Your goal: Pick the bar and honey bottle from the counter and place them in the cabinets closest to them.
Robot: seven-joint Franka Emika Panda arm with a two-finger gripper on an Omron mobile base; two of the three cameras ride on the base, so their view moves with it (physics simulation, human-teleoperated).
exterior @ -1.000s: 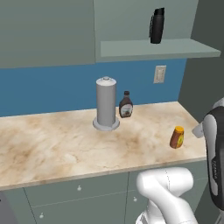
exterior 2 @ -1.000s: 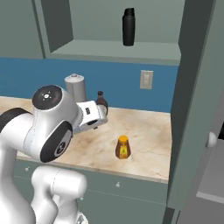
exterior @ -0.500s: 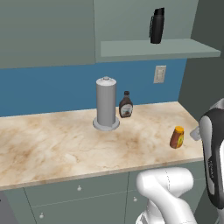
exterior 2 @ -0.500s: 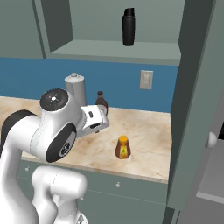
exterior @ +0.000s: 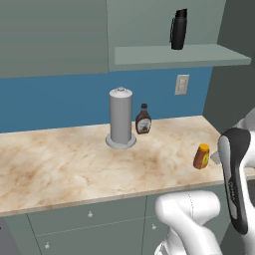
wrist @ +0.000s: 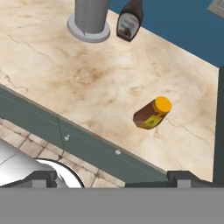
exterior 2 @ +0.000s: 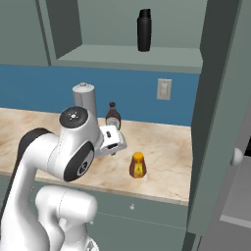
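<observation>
Compared with a moment before, arm swung nearer to the honey bottle (exterior 2: 138,165), hand lower. Gripper (wrist: 113,177) jaws spread wide, holding nothing. Bottle unmoved, upright on the counter (exterior: 60,164) near its right end, below the cabinets (exterior: 179,54).

counter (exterior: 64,169) beige-tan marble, brown veins | honey bottle (exterior: 201,156) amber-orange, yellow cap, yellow label | far bottle (exterior: 143,120) dark brown, black cap, pale label | canister (exterior: 120,118) plain grey | wall (exterior: 60,104) solid blue | cabinets (exterior: 55,35) and drawers (exterior: 87,224) grey-green, pale knobs | flask (exterior: 179,29) on shelf, black
</observation>
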